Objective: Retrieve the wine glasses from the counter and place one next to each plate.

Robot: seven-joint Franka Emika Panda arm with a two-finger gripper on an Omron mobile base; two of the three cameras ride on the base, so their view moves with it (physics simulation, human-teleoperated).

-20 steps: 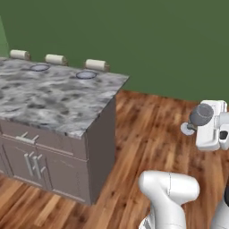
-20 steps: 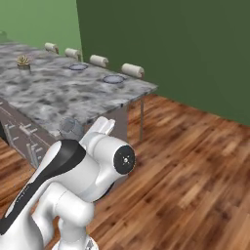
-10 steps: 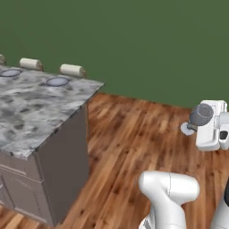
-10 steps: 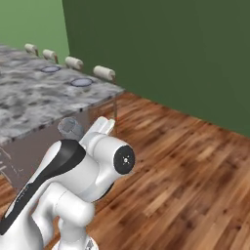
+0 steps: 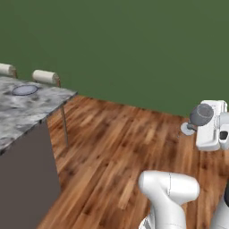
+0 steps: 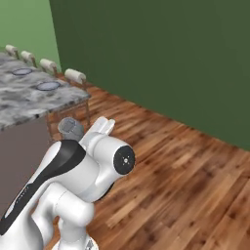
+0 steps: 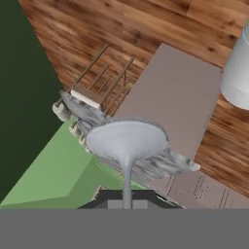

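My gripper is shut on the stem of a translucent grey wine glass, carried in the air over the wooden floor at the right of the left base view. The right base view shows the glass just left of my white arm. From the hand view, the glass rises from the shut gripper. A pale blue-grey plate lies on the marbled island far to the left. Two plates appear there in the right base view. The counter is out of view.
The marbled island with mauve-brown sides stands at the left, with stools along its far edge. A dark green wall runs across the back. Wooden floor lies open between the island and my arm.
The whole picture has shifted: the cameras have swung right, so the island slid left and more wall and floor show. The glass stays in the shut gripper.
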